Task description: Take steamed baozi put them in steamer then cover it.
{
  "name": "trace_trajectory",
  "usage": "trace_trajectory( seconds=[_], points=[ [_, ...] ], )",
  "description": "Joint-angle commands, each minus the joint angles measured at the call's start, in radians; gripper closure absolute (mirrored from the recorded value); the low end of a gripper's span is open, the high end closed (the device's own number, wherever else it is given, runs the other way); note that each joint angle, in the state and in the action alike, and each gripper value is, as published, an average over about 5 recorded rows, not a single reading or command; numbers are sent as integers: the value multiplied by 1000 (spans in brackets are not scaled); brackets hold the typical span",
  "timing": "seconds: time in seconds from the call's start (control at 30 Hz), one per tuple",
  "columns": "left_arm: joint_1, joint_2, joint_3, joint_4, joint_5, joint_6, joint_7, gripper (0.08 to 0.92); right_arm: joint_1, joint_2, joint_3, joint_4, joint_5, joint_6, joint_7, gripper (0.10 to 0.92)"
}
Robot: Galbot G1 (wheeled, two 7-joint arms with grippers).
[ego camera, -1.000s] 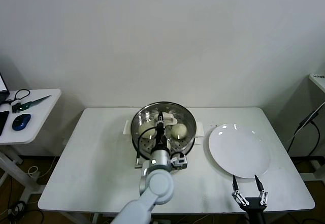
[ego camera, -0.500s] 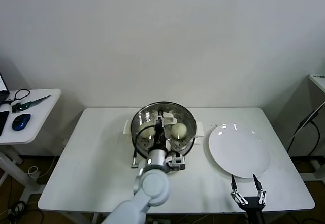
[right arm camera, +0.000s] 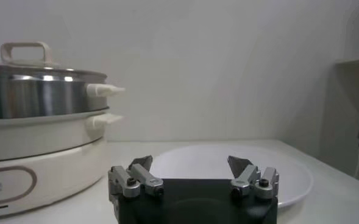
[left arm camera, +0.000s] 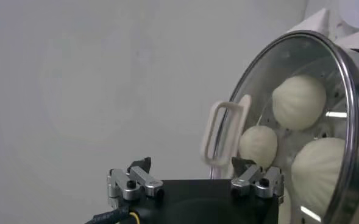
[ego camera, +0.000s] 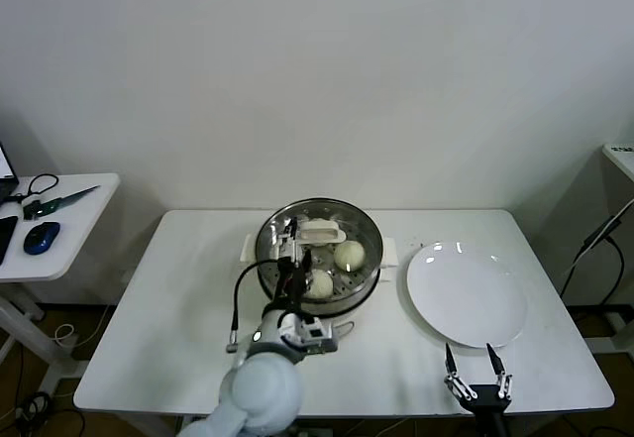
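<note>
The steamer (ego camera: 319, 259) stands at the table's middle back on its white base. The glass cover, with its white handle (ego camera: 319, 229), rests on the steamer. Steamed baozi (ego camera: 348, 255) show through the glass. My left gripper (ego camera: 295, 251) is open and empty over the steamer's near left rim, a little away from the handle. In the left wrist view the open left gripper (left arm camera: 191, 165) faces the cover's handle (left arm camera: 223, 134), with three baozi (left arm camera: 298, 101) behind the glass. My right gripper (ego camera: 475, 363) is open and empty at the table's near right edge.
A flat white plate (ego camera: 466, 293) lies right of the steamer; it also shows in the right wrist view (right arm camera: 277, 167) past the open right gripper (right arm camera: 191, 163), with the steamer (right arm camera: 39, 91) beside it. A side table (ego camera: 69, 219) with small items stands far left.
My left arm has drawn back from the cover's handle toward the near left. The cover stays on the steamer. My right gripper has sunk slightly toward the near edge.
</note>
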Motion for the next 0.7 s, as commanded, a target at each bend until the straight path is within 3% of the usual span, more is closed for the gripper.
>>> trace_trajectory(
  seconds=[0.03, 0.2, 0.43, 0.57, 0.7],
  points=[
    [12, 59, 27, -57, -61, 14, 26, 178, -11, -13, -14, 66, -2, 1, 19, 203],
    [108, 51, -72, -91, -169, -64, -64, 177, -4, -13, -22, 69, -32, 15, 6, 203],
    [255, -5, -482, -168, -770, -263, -268, 177, 11, -21, -23, 41, -40, 35, 6, 203],
    [362, -28, -755, -137, -1145, -429, -293, 177, 27, -24, -27, 17, -44, 36, 10, 203],
    [485, 9, -910, -65, -1406, -580, -300, 177, 38, -24, -33, 2, -50, 24, 22, 203]
  ],
)
